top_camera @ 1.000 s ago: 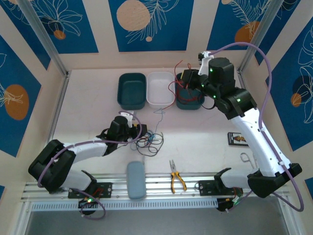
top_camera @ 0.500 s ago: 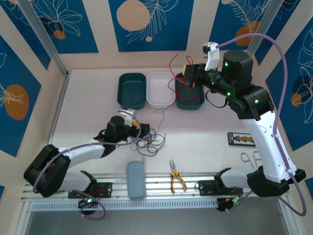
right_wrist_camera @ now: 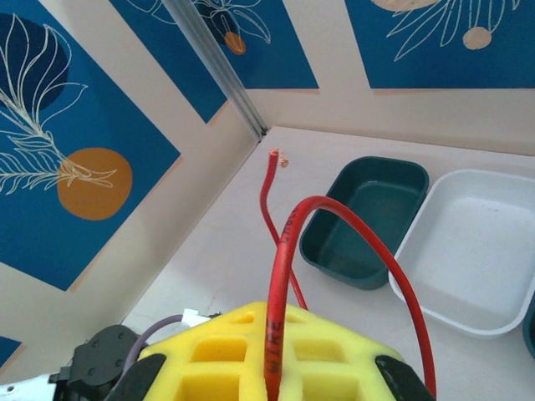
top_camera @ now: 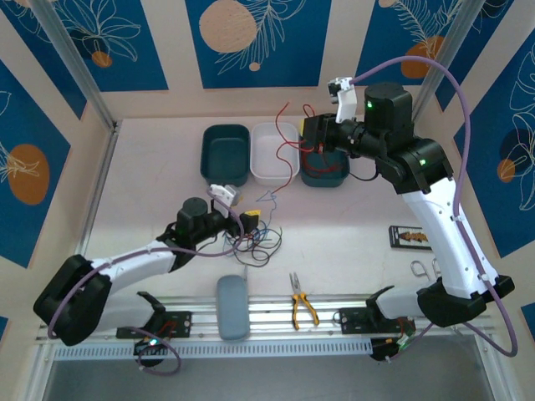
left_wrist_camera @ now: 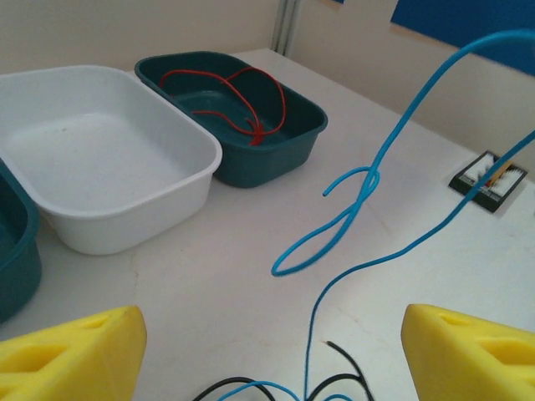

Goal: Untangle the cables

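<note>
Red cable (right_wrist_camera: 281,276) pinched in right jaws; left wrist: blue cable (left_wrist_camera: 369,177) looped.

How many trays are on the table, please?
3, in a row at the far side: the left teal tray, the white tray in the middle, and the right teal tray, partly covered by the right gripper.
</note>
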You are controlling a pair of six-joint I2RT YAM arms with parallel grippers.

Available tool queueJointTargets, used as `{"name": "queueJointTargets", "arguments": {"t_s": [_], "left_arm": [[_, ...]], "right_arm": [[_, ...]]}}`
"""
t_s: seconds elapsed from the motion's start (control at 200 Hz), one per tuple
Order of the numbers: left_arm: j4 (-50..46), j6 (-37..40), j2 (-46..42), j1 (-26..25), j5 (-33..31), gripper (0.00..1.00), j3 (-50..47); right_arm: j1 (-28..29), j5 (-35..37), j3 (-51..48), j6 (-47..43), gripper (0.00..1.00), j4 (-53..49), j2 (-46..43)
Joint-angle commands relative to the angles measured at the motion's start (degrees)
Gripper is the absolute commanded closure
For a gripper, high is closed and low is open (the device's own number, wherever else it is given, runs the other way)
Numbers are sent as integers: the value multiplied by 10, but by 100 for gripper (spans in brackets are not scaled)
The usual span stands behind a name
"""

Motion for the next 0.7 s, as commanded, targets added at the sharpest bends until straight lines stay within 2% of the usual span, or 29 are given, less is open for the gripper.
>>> {"name": "queueJointTargets", "arguments": {"t_s": [0.0, 0.19, 0.435, 0.555, 0.695], "left_arm": [[42, 40, 23, -6, 1, 22, 31], [44, 44, 63, -8, 14, 29, 67], [26, 24, 77, -8, 18, 64, 73], [13, 13, 70, -7, 2, 94, 61], [2, -5, 41, -7, -35, 100, 27]], "right_arm": [[4, -38, 10, -5, 100, 11, -5], [4, -50, -3, 1, 100, 17, -10], [2, -35, -13, -2, 100, 14, -23], [-4, -22, -13, -7, 100, 11, -25], [-11, 22, -13, -12, 100, -1, -28]]}}
